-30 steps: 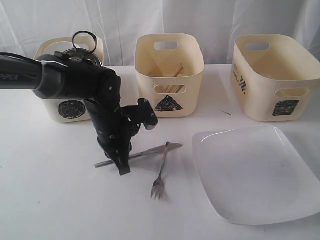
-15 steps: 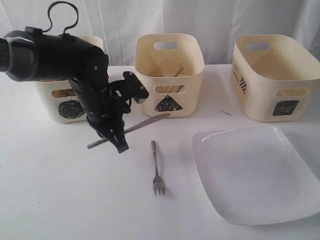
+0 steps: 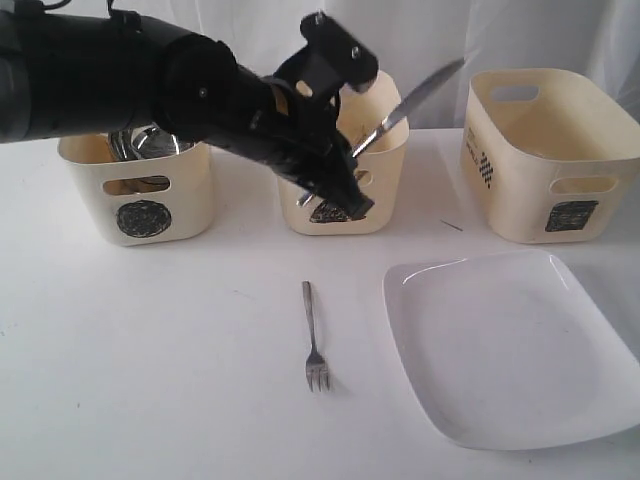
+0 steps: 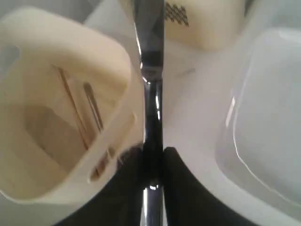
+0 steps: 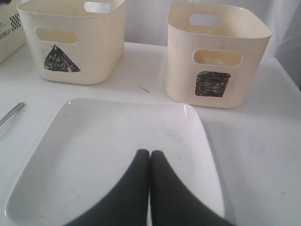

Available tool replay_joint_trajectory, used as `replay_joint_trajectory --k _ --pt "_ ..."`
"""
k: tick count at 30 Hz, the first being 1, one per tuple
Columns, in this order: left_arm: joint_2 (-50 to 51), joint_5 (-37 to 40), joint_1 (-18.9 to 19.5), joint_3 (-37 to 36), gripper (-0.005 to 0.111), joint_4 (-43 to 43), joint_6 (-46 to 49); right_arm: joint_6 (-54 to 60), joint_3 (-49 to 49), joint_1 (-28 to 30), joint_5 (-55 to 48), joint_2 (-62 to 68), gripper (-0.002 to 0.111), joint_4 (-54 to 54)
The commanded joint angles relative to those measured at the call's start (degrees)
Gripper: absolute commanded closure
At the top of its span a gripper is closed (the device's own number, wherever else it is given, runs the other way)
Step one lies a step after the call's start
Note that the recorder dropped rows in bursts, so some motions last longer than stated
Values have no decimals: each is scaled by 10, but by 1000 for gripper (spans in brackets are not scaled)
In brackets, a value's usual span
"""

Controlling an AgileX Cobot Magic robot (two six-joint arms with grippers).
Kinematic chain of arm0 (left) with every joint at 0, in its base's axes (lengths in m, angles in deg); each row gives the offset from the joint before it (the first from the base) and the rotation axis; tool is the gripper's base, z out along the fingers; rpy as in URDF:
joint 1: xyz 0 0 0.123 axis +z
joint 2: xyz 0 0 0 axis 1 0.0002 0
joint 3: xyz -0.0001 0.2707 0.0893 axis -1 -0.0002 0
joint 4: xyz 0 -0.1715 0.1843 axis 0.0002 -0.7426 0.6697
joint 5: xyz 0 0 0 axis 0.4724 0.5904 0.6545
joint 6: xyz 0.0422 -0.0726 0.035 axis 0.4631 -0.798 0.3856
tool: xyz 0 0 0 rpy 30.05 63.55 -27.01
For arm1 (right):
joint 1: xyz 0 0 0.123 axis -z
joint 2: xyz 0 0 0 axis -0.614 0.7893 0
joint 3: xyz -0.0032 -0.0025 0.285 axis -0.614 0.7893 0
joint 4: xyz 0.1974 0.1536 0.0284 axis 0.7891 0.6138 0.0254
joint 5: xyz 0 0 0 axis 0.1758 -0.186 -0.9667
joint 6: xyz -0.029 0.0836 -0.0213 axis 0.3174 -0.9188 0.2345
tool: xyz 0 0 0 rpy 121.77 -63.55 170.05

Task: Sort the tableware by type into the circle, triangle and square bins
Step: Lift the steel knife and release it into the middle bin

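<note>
Left end effector (image 3: 347,188) is clamped on the steel knife (image 3: 420,95), jaws pinching the handle from both sides. The knife is lifted off the surface (image 3: 150,380) and tilted, blade tip up and toward the right, handle end low in front of the triangle bin (image 3: 392,135). In the left wrist view the knife (image 4: 153,70) runs straight out between the black fingers (image 4: 176,169), alongside the triangle bin's outer rim (image 4: 120,61), not inside it. Wooden chopsticks (image 4: 73,106) and a thin steel utensil, type unclear, lie inside that bin.

Right end effector (image 5: 150,162) is closed with nothing in it, just above the near edge of the square white plate (image 5: 117,136). It does not show in the exterior view.

Steel fork (image 3: 314,345) lies flat on the surface, left of the plate (image 3: 500,350), well below the knife. Circle bin (image 3: 95,190) at left holds steel pieces. Square bin (image 3: 530,190) at right, behind the plate.
</note>
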Motion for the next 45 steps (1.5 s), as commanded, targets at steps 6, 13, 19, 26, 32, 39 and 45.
replay_joint_trajectory --k 6,13,19,26,32,39,45 --pt "65 -53 15 106 107 46 -6 -1 3 1 6 -3 108 0" --pt "133 -53 50 184 107 54 -7 -1 3 1 6 -3 108 0" --pt "173 -36 72 209 107 54 -8 -1 3 1 6 -3 108 0" --pt "177 -57 81 209 79 54 -8 -24 3 1 6 -3 108 0" --pt "177 -57 85 209 72 54 -11 -24 3 1 6 -3 108 0" --pt "158 21 84 209 74 -4 -21 -24 3 1 6 -3 108 0" --pt "123 181 80 178 75 -34 -7 -24 3 1 6 -3 108 0"
